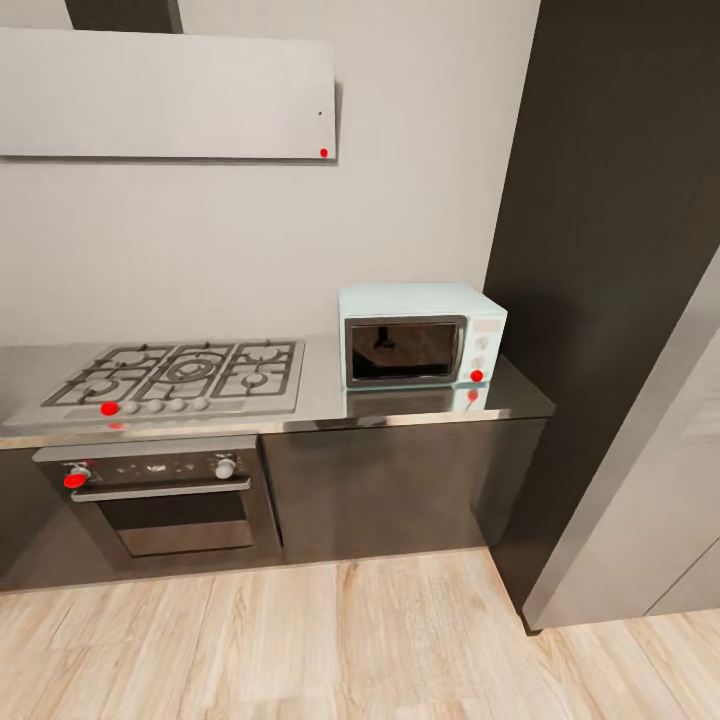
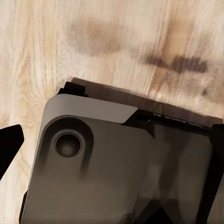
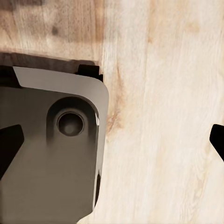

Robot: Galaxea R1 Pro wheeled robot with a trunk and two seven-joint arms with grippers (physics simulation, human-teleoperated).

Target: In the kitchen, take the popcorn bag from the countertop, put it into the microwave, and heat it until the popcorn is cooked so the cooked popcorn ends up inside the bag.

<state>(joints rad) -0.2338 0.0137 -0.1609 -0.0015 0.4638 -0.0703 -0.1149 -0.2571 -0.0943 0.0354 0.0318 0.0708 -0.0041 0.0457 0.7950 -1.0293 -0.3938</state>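
The pale blue microwave (image 1: 420, 335) stands at the right end of the grey countertop (image 1: 320, 405), its dark glass door closed and a red dot by its knobs. The popcorn bag and the popcorn are out of view. In the left wrist view my left gripper (image 2: 112, 149) points down at the floor, one dark fingertip (image 2: 8, 147) sitting at the frame's edge. My right gripper (image 3: 112, 140) also points down, with its fingertips (image 3: 9, 144) wide apart at both edges. Nothing lies between the fingers of either gripper.
A gas hob (image 1: 180, 375) sits left of the microwave, over a built-in oven (image 1: 165, 500). A tall dark cabinet (image 1: 610, 250) rises at the right. Light wood floor (image 1: 300, 640) lies between me and the cabinets. My grey base (image 2: 93, 163) (image 3: 46, 149) is beneath both grippers.
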